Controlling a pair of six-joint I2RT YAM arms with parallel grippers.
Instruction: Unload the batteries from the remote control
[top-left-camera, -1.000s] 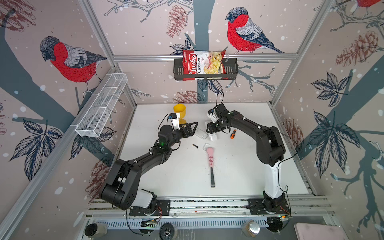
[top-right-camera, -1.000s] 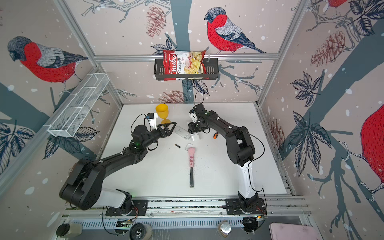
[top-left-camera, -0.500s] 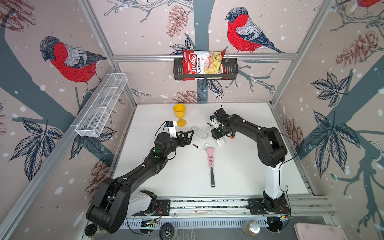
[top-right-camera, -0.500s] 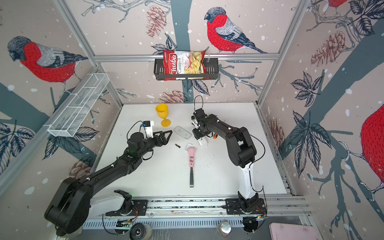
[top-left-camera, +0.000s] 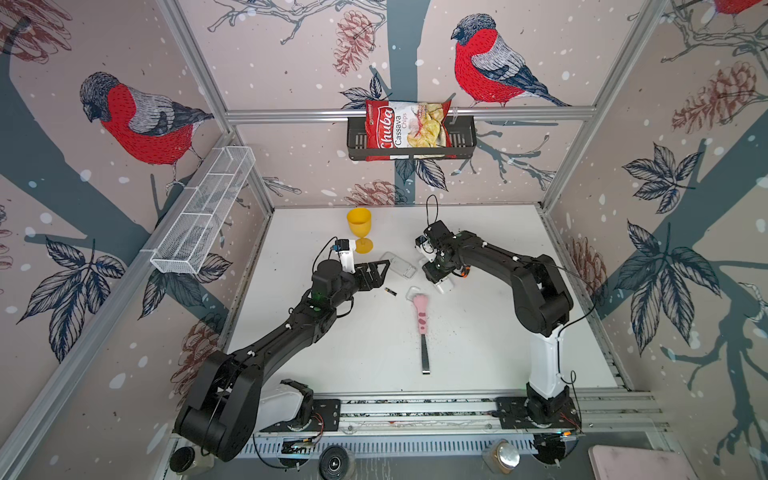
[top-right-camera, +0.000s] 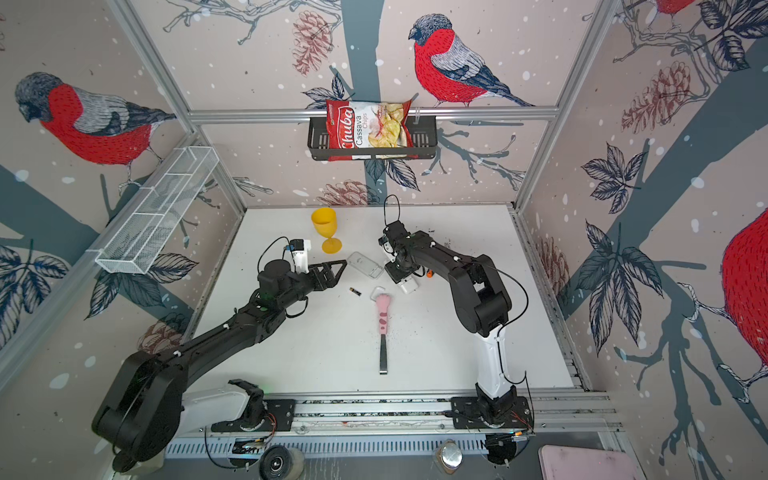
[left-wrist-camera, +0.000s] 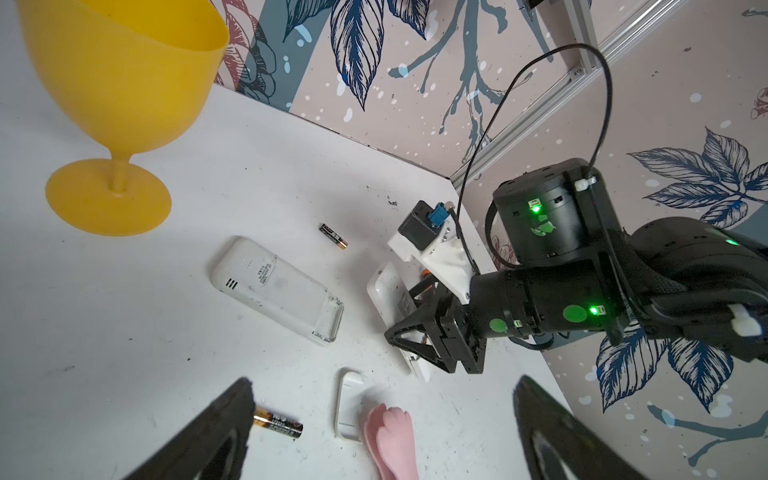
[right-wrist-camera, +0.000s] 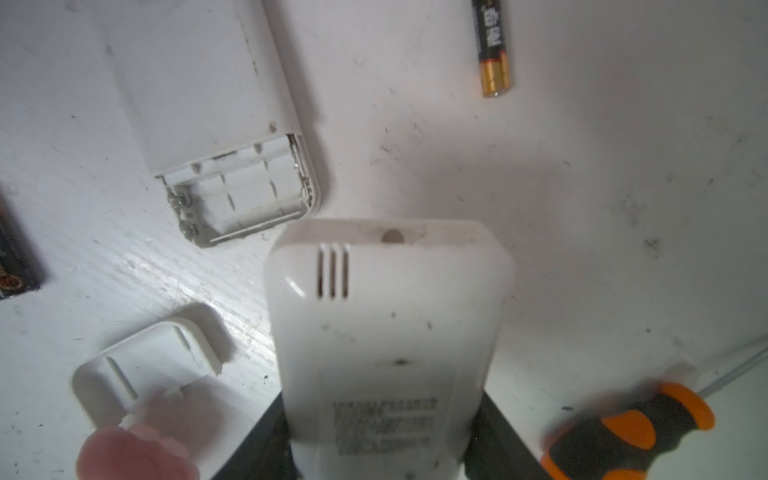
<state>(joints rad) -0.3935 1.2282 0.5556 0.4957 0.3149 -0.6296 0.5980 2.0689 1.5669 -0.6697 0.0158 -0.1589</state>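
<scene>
Right hand (left-wrist-camera: 409, 316) pinched a white remote control (right-wrist-camera: 386, 332) across its long sides, back face toward the wrist camera. Vent slots and a printed label showed there. The end inside the hand was hidden, so I could not tell whether any cells sat in it.

Left hand (top-left-camera: 380, 274) was spread wide and held nothing. It hung over the worktop (top-left-camera: 478, 353) to the left of the loose parts. Its two dark fingers (left-wrist-camera: 199, 436) framed the left wrist view.

One battery (top-left-camera: 390, 291), black with a gold end, lay flat on the worktop. It was just beside a left fingertip in the left wrist view and near a loose white battery cover (top-left-camera: 412, 291). Second battery (left-wrist-camera: 333, 236) lay farther back, well apart from the first, between the yellow goblet (top-left-camera: 360, 228) and the right arm.

Other remote (top-left-camera: 398, 264) lay back up between the two hands. Its compartment was open and empty in the right wrist view.

The cover lay just beside the handle end of a pink-handled tool (top-left-camera: 421, 316), whose metal blade pointed toward the front rail.

Screwdriver (right-wrist-camera: 623, 432), orange-and-black handle, lay on the worktop near the held remote control, mostly under the right arm in both top views. The goblet stood upright near the back wall.
</scene>
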